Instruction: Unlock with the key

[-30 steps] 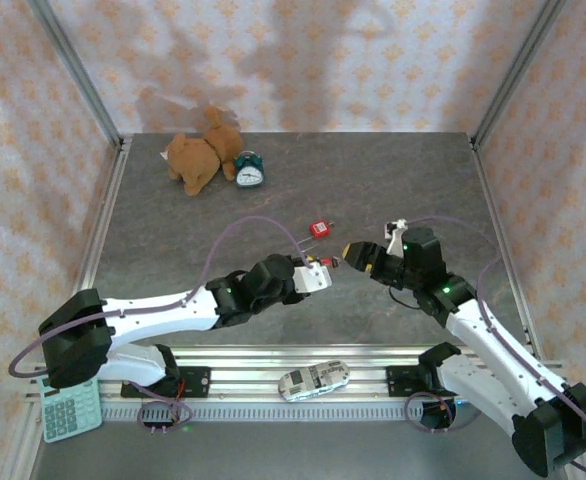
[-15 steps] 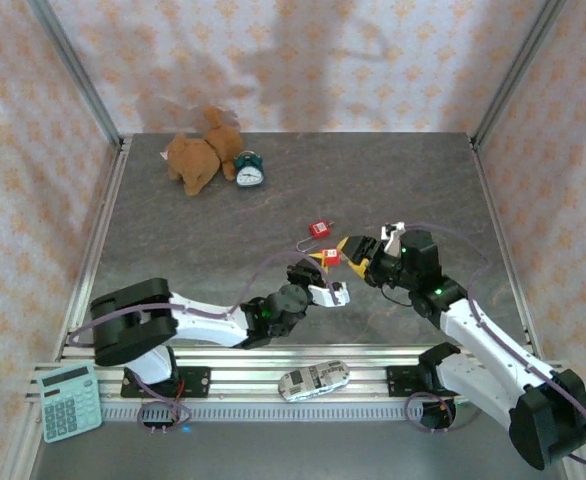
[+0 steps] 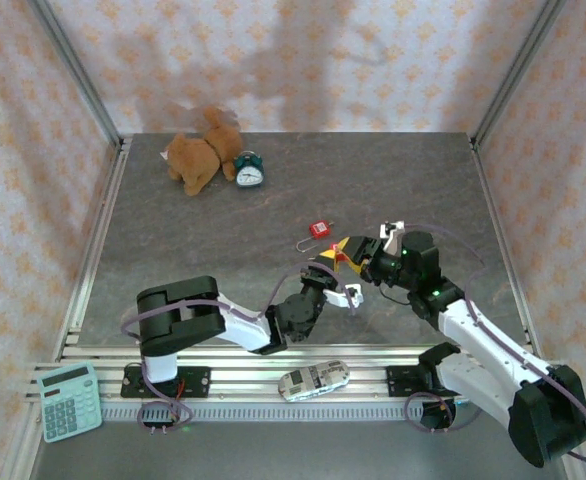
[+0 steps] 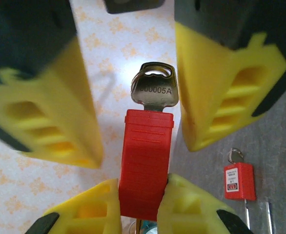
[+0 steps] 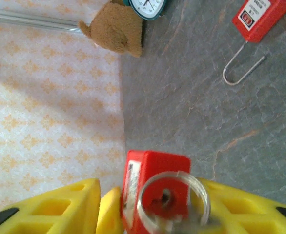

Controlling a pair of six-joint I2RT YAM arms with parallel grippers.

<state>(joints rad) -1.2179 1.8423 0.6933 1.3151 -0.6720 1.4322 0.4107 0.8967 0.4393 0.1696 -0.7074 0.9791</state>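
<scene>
**Jaws set: left pinches the lock, right flanks the key**

Jaws of the left gripper (image 4: 139, 189) are pressed onto the lower body of the red padlock (image 4: 145, 156), holding it upright at centre of the left wrist frame. Jaws of the right gripper (image 4: 139, 131) are spread, one yellow finger at each side of that frame, neither touching anything we can see. The key (image 4: 154, 90) sits in the padlock's upper end, its stamped head just above centre, between the right fingers and clear of both. Long axis of lock and key runs bottom to top of frame, head toward the right wrist. We judge the right arm is the one placed to turn: close on the head, then twist about that axis. A second padlock (image 4: 239, 181) lies on the table (image 4: 279, 146) at lower right, well apart.
</scene>
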